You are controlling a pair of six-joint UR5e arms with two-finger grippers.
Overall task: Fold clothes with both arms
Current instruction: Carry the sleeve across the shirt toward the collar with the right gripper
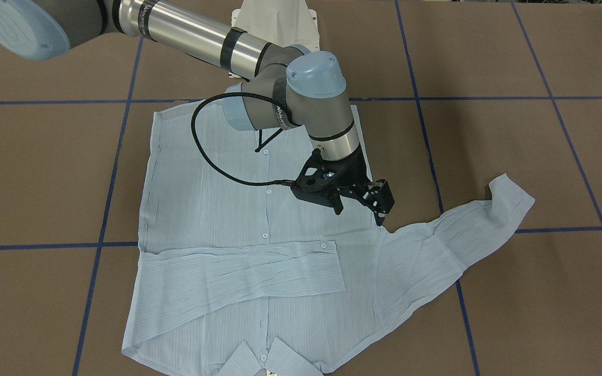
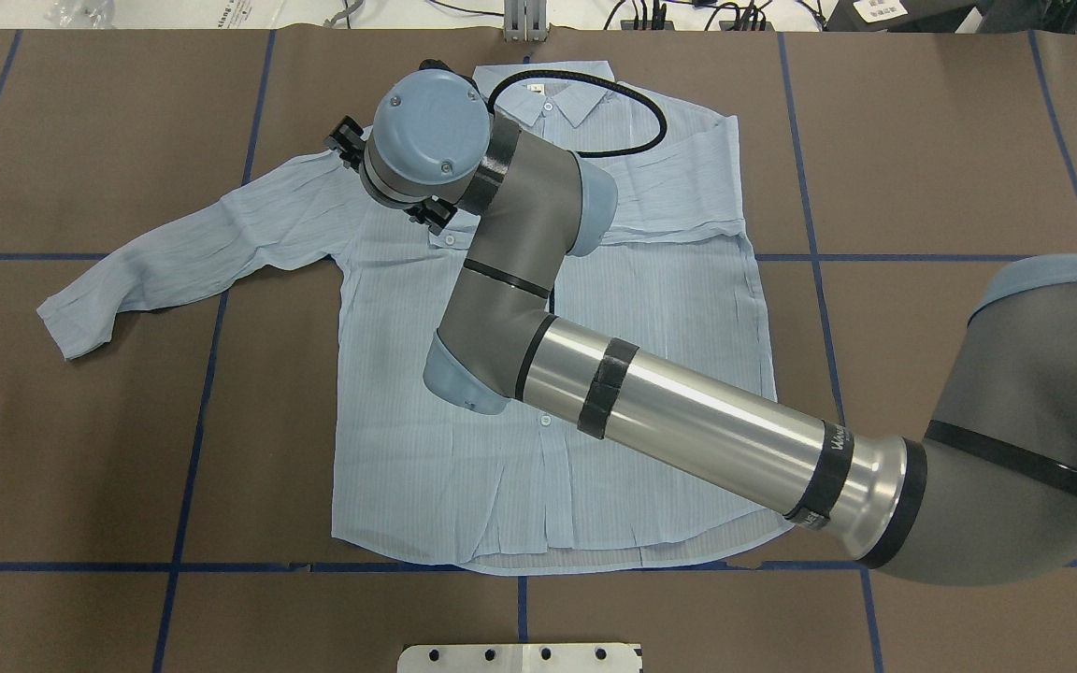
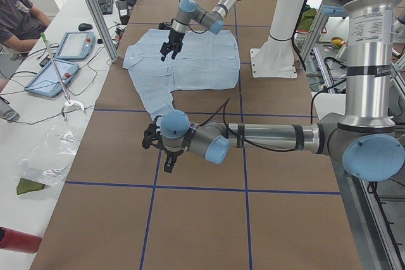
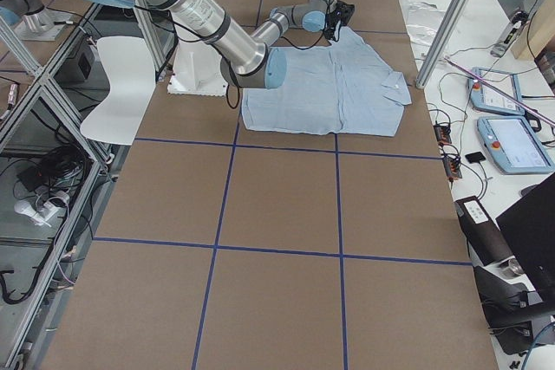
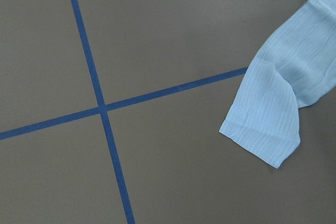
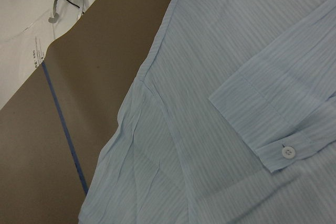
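While the shirt (image 1: 259, 219) lies flat and front-up on the brown desk (image 1: 515, 313), the right arm (image 2: 688, 421) reaches across it and holds the right end effector (image 1: 361, 208) over the shoulder seam of the outstretched sleeve (image 1: 452, 235). Its two black fingers are spread wide and grasp nothing; whether a tip brushes the cloth cannot be told. The left end effector (image 3: 158, 156) hangs over bare desk near that sleeve's cuff (image 5: 265, 124), well apart from the shirt body, and it is open. The other sleeve (image 1: 249, 271) is folded across the chest, and its cuff button (image 1: 323, 245) lies well past the button placket. The collar (image 2: 562, 93) points away from the robot. White lettering on a black band (image 2: 836, 447) of the right arm is too small to read in full, and a small label inside the collar is unreadable.
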